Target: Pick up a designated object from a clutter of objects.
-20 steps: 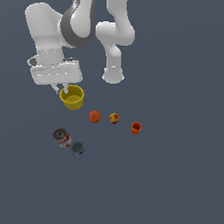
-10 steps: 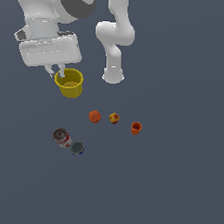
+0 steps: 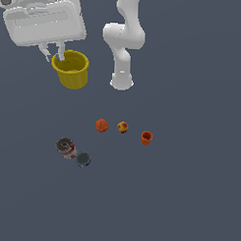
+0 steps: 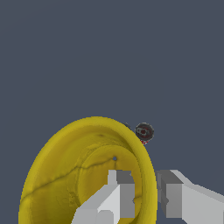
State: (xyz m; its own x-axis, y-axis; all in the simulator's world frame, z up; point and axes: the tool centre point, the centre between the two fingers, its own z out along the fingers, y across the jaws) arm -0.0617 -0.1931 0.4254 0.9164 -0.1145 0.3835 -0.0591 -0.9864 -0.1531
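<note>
Exterior view: gripper clamped on the rim of the yellow cup, one finger inside and one outside. Cup hangs upright under the hand, apparently well above the floor, toward the exterior view's left of the arm's base. Left below: orange ball, yellow-red ball, orange cup, red-white can, dark blue can.

Wrist view: fingers straddle the cup wall, closed on it. A can shows far below; which one is probably the red-white, not certain.

Progress: pick looks essentially done; only holding steady remains.
</note>
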